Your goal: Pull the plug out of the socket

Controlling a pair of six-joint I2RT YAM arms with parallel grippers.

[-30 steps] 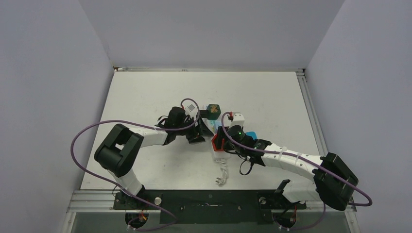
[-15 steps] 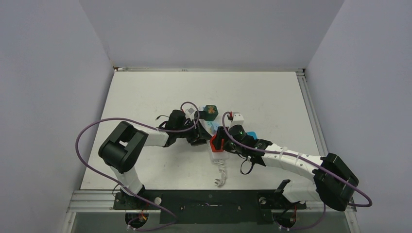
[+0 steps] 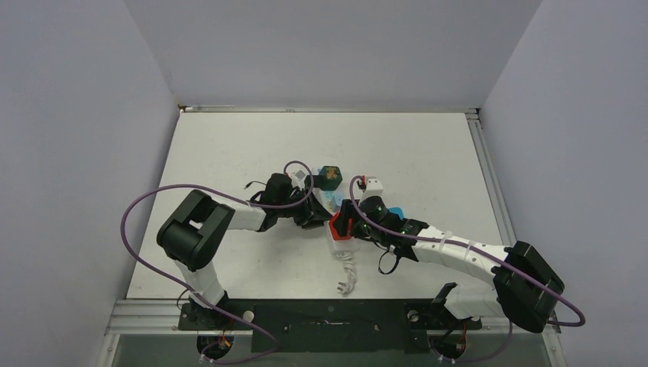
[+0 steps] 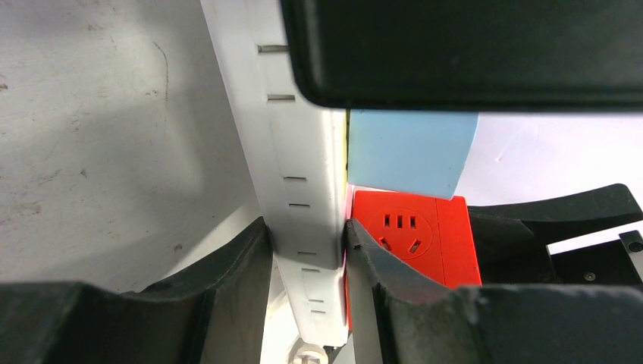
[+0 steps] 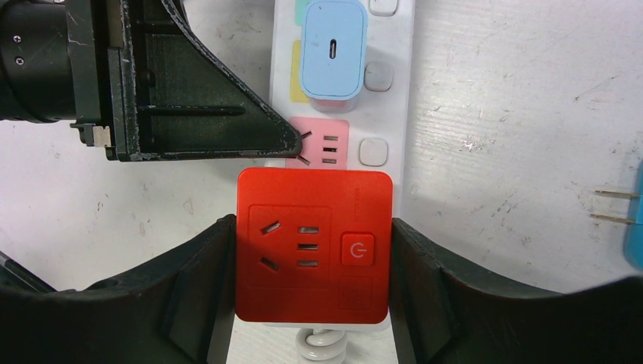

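the power strip [image 5: 398, 91] lies near the middle of the tabletop [image 3: 229, 153], its length running roughly 12 to 6 o'clock in the top view, with its short white cord [image 3: 349, 279] curling off the 6 o'clock end. a red adapter plug [image 5: 313, 243] is seated in the outlet nearest that end. in the right wrist view a bare pink outlet [image 5: 326, 140] sits just at its 12 o'clock, and a light blue charger [image 5: 332, 49] is plugged in beyond that. a blue two-prong plug [image 5: 637, 227] lies loose on the tabletop at 3 o'clock, well apart from the strip.

the right fingers [image 5: 189, 280] stand at 9 and 3 o'clock of the red adapter plug, pressed flat against its two sides and gripping it. the left fingers [image 4: 227, 273] reach in from 9 o'clock and are closed across the strip's white body, one on each side of it, just at 12 o'clock of the red plug.

the step in hand looks like the grasp itself: one arm bracing the strip, the other holding the plug, which is not yet out. the next move would call for a straight lift of the right arm along the prongs while the left keeps the strip pinned down. a tilted pull could jam the prongs or drag the strip up with the plug.
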